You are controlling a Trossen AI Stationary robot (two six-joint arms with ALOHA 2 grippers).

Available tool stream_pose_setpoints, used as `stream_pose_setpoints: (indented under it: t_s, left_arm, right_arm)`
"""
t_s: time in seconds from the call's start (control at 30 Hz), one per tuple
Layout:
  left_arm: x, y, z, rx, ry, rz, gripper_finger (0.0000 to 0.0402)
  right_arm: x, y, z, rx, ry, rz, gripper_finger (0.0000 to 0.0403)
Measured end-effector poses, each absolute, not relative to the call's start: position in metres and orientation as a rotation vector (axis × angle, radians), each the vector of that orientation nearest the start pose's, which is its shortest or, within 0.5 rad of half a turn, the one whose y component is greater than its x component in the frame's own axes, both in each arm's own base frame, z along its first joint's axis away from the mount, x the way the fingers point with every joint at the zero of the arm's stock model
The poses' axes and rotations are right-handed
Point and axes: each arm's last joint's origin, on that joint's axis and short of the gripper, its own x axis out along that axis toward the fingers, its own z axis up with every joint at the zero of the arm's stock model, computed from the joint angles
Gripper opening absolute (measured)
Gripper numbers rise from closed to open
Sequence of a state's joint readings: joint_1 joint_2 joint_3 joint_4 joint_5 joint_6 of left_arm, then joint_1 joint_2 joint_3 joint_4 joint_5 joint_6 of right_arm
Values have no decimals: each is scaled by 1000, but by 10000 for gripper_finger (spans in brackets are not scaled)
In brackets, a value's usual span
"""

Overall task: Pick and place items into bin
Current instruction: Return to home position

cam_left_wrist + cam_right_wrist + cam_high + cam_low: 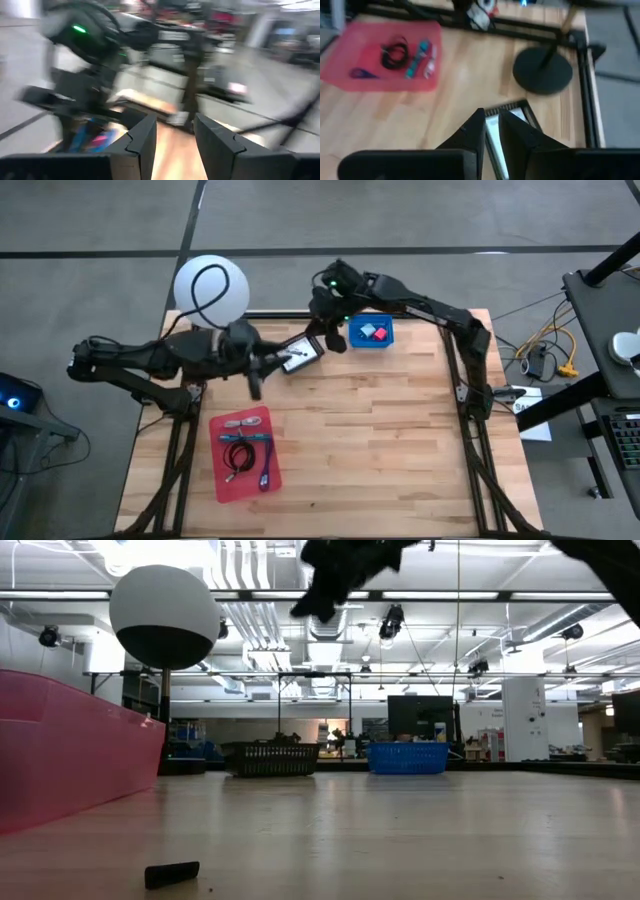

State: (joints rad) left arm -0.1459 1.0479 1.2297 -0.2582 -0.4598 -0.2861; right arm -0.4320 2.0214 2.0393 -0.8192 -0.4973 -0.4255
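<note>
The white packets (298, 360) lie inside the black bin (320, 346), which is probably why neither arm carries anything. The right gripper (492, 117) hangs directly over the bin, its fingers a narrow slit apart and empty. The left gripper (172, 125) hovers just beside the bin, moderately spread and also empty (the cables (237, 455) wait in the red tray (225, 480), well apart from the bin).

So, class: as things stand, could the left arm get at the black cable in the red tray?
Probably yes: the black cable lies uncovered in the red tray, near the left arm, nothing standing between; its jaws are open.
</note>
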Motion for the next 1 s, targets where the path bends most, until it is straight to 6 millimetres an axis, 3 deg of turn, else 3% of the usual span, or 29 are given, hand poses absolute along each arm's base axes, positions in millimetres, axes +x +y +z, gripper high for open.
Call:
stream_pose_setpoints:
  t_s: [0.23, 0.43, 0.57, 0.77, 1.0]
  left_arm:
    - [189, -32, 443, -232, -39, 69, 116]
    - [168, -37, 439, -161, -83, 9, 116]
    - [156, -34, 426, -160, -143, -5, 116]
    - [140, -35, 401, -183, -306, -170, 116]
    - [126, -31, 371, -220, -366, -192, 116]
  right_arm:
    - [378, -120, 398, -147, 548, 131, 42]
    - [332, -66, 422, -166, 421, 95, 42]
    - [296, -35, 418, -88, 336, 136, 42]
    - [242, 1, 409, 31, 86, 179, 42]
    - [193, 22, 384, 92, -180, 275, 42]
